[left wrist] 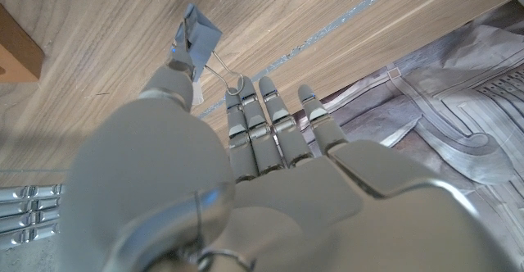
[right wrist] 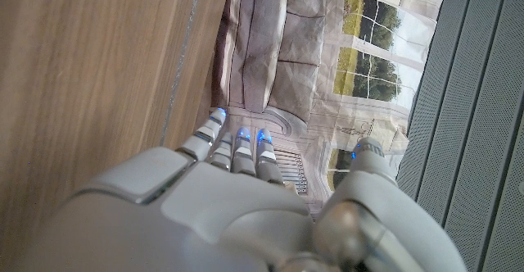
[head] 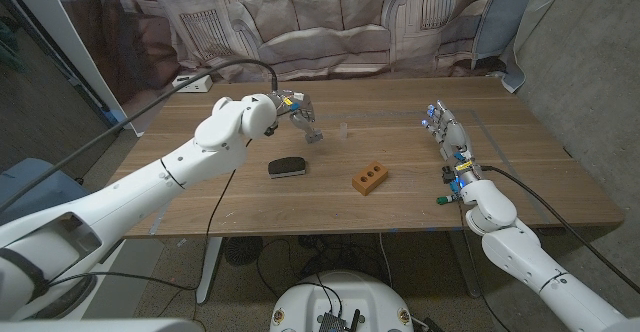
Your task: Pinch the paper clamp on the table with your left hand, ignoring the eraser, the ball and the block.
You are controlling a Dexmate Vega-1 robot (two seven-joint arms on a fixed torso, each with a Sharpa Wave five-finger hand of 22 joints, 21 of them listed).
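The paper clamp [head: 314, 134] is small and grey-blue with wire handles, and sits at the tips of my left hand [head: 293, 106] over the middle of the table's far half. In the left wrist view the clamp [left wrist: 197, 38] sticks out past the thumb [left wrist: 171, 82], and one wire loop lies against a fingertip [left wrist: 236, 110]. The thumb and that finger pinch its handles, while the other fingers reach straight out. I cannot tell whether the clamp touches the wood. My right hand [head: 449, 139] hovers edge-down above the table's right side, fingers extended, holding nothing.
A black eraser [head: 287, 167] lies just in front of the left hand. An orange block with holes [head: 369, 178] sits right of it, its corner also showing in the left wrist view [left wrist: 16, 55]. A printed curtain [head: 330, 17] hangs behind the wooden table [head: 520, 172].
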